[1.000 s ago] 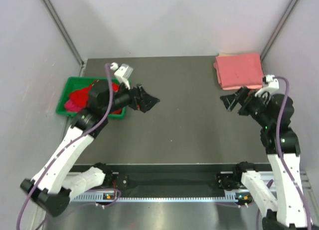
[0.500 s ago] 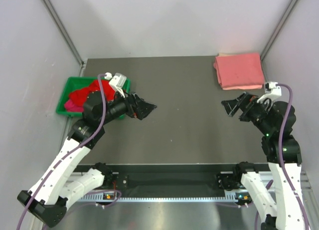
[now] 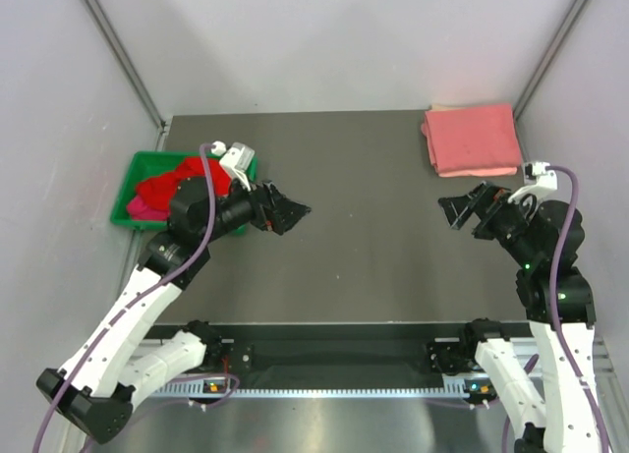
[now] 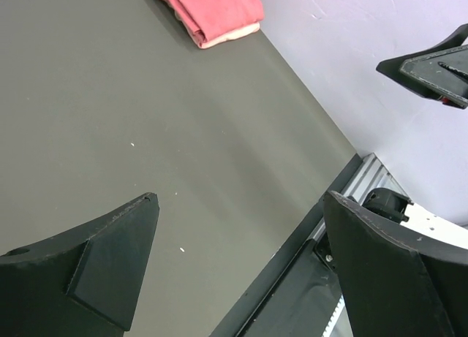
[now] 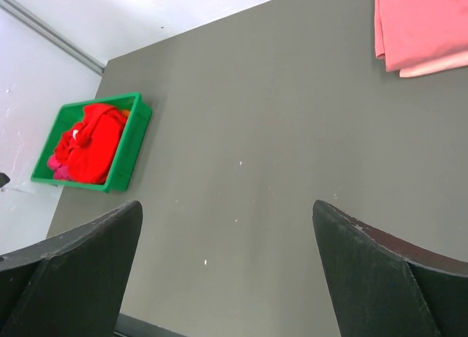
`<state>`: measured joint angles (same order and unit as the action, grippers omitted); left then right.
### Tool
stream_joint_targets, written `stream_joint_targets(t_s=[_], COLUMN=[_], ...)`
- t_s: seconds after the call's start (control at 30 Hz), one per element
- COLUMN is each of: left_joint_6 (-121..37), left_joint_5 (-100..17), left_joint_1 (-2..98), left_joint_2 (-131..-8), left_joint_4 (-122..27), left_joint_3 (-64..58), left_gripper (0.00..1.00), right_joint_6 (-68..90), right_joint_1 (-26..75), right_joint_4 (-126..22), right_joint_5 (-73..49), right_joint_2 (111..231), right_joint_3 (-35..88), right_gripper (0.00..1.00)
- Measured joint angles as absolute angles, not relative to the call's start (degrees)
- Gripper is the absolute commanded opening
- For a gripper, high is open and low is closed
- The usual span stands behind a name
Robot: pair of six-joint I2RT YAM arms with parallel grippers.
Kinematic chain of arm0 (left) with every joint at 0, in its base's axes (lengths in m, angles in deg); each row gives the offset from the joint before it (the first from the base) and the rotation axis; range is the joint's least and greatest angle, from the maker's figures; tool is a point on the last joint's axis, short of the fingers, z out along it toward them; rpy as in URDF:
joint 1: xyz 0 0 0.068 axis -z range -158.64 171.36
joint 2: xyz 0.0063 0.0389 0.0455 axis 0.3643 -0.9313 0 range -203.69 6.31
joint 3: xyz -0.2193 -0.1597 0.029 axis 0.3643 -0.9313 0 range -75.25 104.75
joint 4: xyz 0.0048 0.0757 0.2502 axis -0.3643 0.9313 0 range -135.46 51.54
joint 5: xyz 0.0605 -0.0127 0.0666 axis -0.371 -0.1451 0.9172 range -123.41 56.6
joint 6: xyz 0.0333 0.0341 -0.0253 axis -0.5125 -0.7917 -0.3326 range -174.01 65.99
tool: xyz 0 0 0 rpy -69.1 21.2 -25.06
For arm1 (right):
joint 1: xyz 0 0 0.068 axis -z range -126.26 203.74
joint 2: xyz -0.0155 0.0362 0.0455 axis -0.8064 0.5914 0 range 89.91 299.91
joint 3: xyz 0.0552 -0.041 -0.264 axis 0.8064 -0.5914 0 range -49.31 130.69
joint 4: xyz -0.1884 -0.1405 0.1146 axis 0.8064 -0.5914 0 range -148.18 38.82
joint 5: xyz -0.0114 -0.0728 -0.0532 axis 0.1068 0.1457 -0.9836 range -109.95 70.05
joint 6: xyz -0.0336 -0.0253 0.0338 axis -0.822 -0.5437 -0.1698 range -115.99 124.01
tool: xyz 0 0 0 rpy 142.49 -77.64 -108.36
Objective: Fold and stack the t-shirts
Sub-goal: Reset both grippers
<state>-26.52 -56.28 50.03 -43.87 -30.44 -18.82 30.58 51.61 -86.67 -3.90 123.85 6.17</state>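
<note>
The left gripper (image 3: 293, 207) is hanging over the table (image 3: 373, 256) just off the right side of the green bin (image 3: 138, 160). Its fingers are spread wide apart with nothing between them. The right gripper (image 3: 454, 209) is doing the same thing across from it: wide open, empty, and pointing in toward the middle.

The views are each giving something different. The left wrist camera is looking past its own fingers (image 4: 110, 242) across bare table to the folded pink stack (image 4: 212, 12). From there the layered edges are showing, with a paler strip along the bottom. It's also catching a black bit of the right gripper in the upper right, plus the metal rail (image 4: 373, 176) at the near edge. The right wrist camera is getting both ends at once, with the bin on the left and a corner of the stack on the right.

As for the shirts, the folded pink stack is sitting flat and tidy in the far right corner of the table, near the wall. The red tees (image 3: 162, 186) are lying crumpled in the bin, heaped above the rim, with a magenta tee (image 3: 138, 207) peeking out at the near end. Neither gripper is touching any cloth.
</note>
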Motion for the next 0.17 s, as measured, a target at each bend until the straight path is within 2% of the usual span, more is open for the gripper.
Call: stream_joint_targets(t_s=[0.17], left_joint_6=[-27.2], left_joint_5=[-56.23], left_joint_1=[50.03], left_joint_2=[-44.0], left_joint_4=[-30.46], left_joint_3=[-18.5], left_gripper=[0.99], right_joint_6=[30.34], right_joint_1=[51.61], right_joint_4=[-86.67], right_joint_5=[-4.03], right_joint_2=[123.8], right_joint_3=[6.2], right_gripper=[1.0])
